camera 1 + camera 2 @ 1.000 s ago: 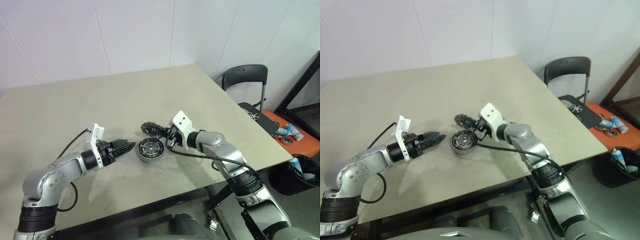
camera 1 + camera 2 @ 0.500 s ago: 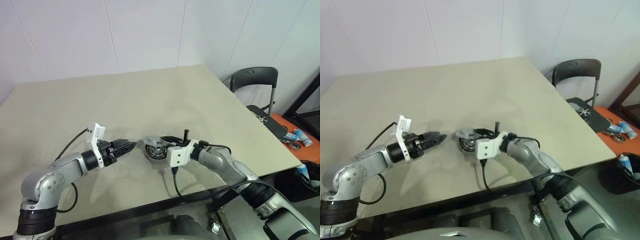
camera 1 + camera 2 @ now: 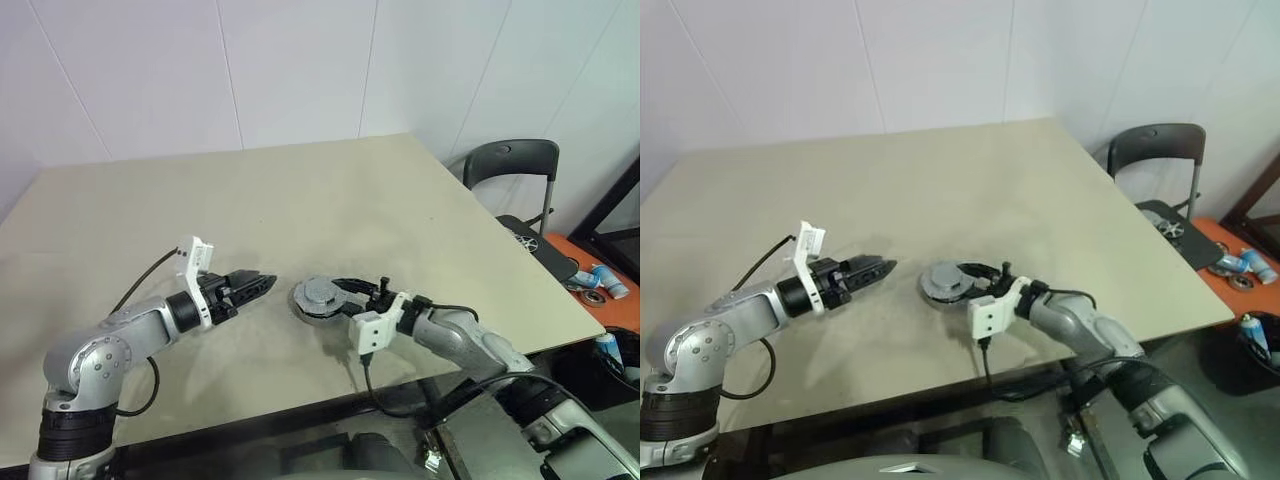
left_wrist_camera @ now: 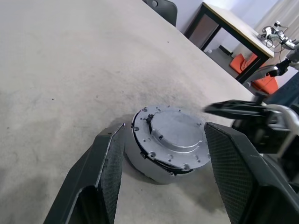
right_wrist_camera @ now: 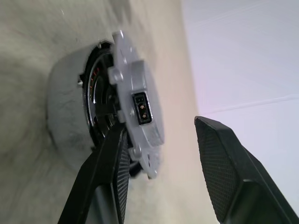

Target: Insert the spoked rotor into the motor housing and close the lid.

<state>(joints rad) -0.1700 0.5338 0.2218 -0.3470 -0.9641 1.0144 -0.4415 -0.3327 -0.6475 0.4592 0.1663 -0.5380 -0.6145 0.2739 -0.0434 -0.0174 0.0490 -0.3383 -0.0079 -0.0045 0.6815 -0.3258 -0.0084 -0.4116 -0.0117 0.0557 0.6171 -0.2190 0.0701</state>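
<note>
Two grippers of mine flank one grey assembly on the desk (image 3: 300, 190). My right gripper (image 3: 352, 288) lies low over the desk surface with its black fingers spread apart and the lid's edge between them; the tips reach to the near right edge of the lid (image 4: 176, 131), and from my right wrist one finger lies just beside the lid's rim, though I cannot tell whether it touches. My left gripper (image 3: 262, 283) hovers a little way to the left of the assembly, fingers parted about halfway and empty, pointed at it. Between them the motor housing (image 5: 65, 109) sits on the desk, a shallow silver cup, with the lid resting on top of it; the lid looks slightly skewed, one edge overhanging the housing wall, and a dark gap shows under it. Through that gap I can see dark parts and a hint of orange inside, but cannot make out the spoked rotor. Beyond the desk's far right corner stands a black chair (image 3: 510, 165).
</note>
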